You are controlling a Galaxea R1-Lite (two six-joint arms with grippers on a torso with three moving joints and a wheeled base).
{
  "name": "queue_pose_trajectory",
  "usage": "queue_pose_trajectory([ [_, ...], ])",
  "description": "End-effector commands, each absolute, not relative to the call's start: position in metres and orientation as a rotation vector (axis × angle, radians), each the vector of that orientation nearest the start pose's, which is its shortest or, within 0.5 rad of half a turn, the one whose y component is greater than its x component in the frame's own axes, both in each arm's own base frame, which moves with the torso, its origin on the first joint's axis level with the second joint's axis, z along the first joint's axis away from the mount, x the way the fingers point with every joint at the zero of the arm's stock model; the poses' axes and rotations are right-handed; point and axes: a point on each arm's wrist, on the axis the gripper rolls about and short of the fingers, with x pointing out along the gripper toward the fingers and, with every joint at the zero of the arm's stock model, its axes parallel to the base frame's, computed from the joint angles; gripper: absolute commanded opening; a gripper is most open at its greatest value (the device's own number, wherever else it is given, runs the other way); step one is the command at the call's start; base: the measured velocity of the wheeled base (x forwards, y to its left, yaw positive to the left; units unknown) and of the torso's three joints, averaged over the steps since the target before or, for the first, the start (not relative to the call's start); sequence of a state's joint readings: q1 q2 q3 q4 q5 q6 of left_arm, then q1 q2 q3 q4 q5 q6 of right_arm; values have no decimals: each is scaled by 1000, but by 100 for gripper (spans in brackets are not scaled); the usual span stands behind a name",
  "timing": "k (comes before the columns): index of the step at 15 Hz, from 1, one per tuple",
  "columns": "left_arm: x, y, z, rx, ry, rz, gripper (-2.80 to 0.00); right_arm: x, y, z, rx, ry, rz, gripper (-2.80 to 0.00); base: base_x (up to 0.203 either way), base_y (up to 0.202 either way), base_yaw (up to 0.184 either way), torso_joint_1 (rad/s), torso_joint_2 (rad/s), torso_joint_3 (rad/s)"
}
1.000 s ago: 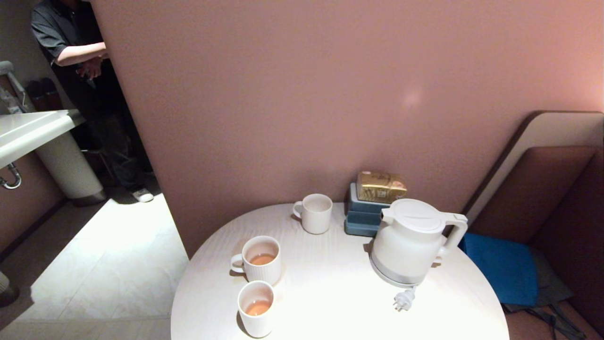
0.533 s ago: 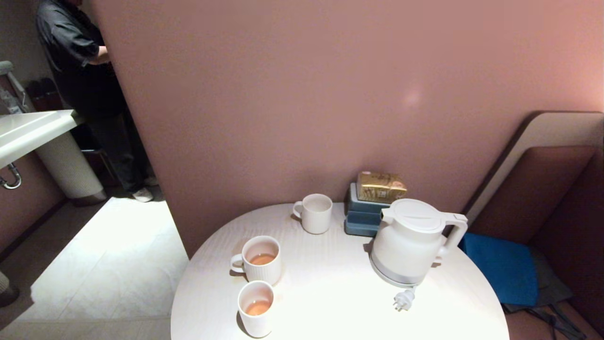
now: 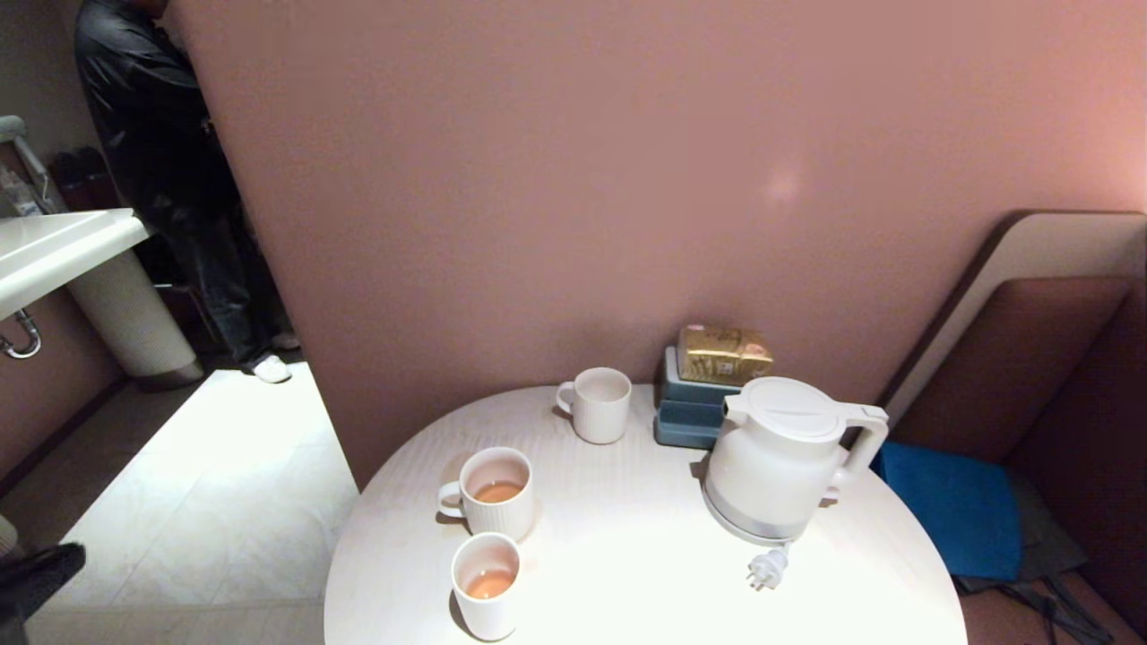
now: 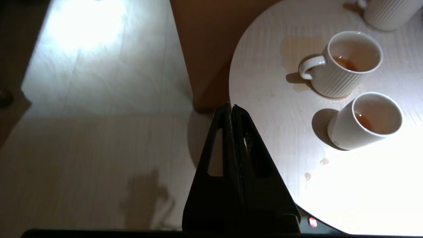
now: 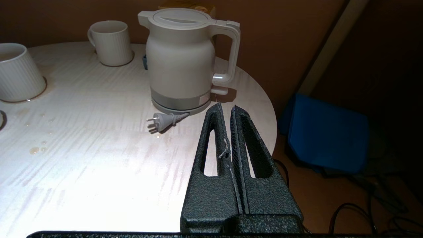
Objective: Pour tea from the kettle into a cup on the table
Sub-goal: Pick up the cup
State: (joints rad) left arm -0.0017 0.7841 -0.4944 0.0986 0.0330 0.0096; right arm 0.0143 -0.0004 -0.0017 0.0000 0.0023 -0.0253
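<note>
Kettle [image 3: 778,466]: upright on the surface [image 3: 627,555], untouched.
Cup [image 3: 485,584]: holds tea [image 3: 489,584].
Left gripper [image 4: 230,107]: closed, empty.
Right gripper [image 5: 226,107]: closed, empty.

A dusky pink partition wall [image 3: 627,179] fills the back, pale floor tiles [image 3: 224,502] catch a bright patch of light on the left, a white sink counter [image 3: 54,251] juts in there, and a brown padded bench [image 3: 1057,376] with a blue cushion [image 3: 959,511] sits right
</note>
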Motion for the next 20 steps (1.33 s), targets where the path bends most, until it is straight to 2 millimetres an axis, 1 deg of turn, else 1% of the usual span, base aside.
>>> queue_pose_trajectory([
  [1,136,0,204,19,562,22,-280,-23,0,76,-26,-2,18,-280,0,0,0,0,0,0],
  [2,147,0,212,19,564,17,-280,-23,0,76,-26,-1,18,-280,0,0,0,0,0,0],
  [3,149,-1,213,20,573,11,-280,-23,0,76,-26,-2,18,-280,0,0,0,0,0,0],
  [4,146,-1,210,21,584,8,-280,-23,0,76,-26,-2,17,-280,0,0,0,0,0,0],
  [6,146,-4,210,28,580,-12,-280,-23,0,76,-26,-2,18,-280,0,0,0,0,0,0],
  [11,153,-9,211,23,541,-35,-280,-23,0,76,-26,-2,18,-280,0,0,0,0,0,0],
  [16,153,-13,210,-19,541,-49,-280,-23,0,76,-26,-2,18,-280,0,0,0,0,0,0],
  [20,152,-15,211,-20,536,-62,-280,-23,0,76,-26,-2,17,-280,0,0,0,0,0,0],
])
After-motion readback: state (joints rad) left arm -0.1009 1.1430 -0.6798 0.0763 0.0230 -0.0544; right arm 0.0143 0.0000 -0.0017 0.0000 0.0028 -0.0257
